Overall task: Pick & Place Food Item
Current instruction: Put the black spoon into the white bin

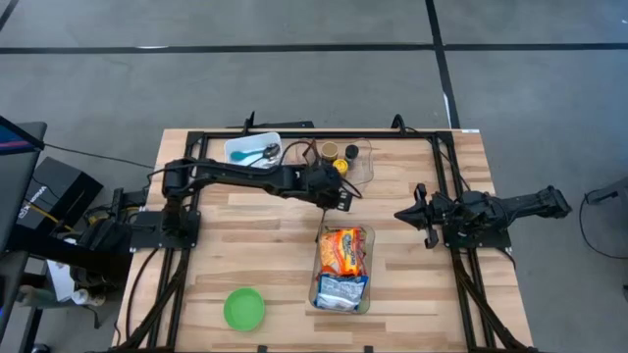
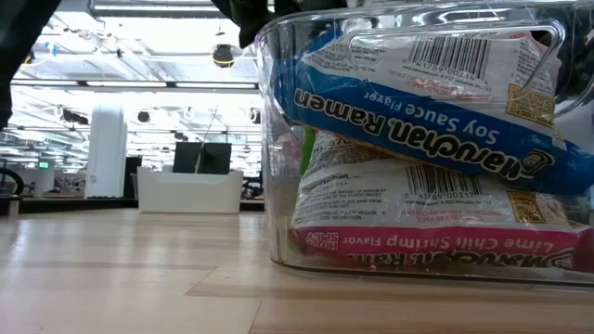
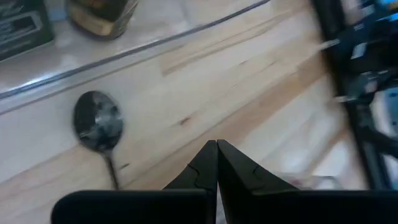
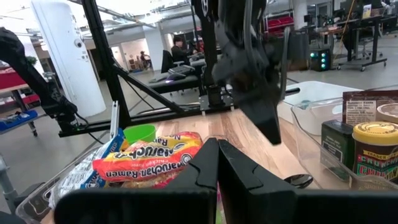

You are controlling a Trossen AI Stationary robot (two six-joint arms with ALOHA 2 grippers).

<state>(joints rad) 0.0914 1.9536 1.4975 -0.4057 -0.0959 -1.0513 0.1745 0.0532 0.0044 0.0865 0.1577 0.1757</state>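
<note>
The right gripper (image 4: 217, 163), fingers pressed together, is pointed at an orange ramen packet (image 4: 149, 163) in a clear bin (image 4: 37, 196); jars (image 4: 374, 149) are seen beside it.

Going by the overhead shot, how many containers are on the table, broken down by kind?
Clear plastic bins: 2
White bin: 1
Green bowl: 1
Total: 4

Clear bin (image 2: 278, 139) cut off, low view
</note>
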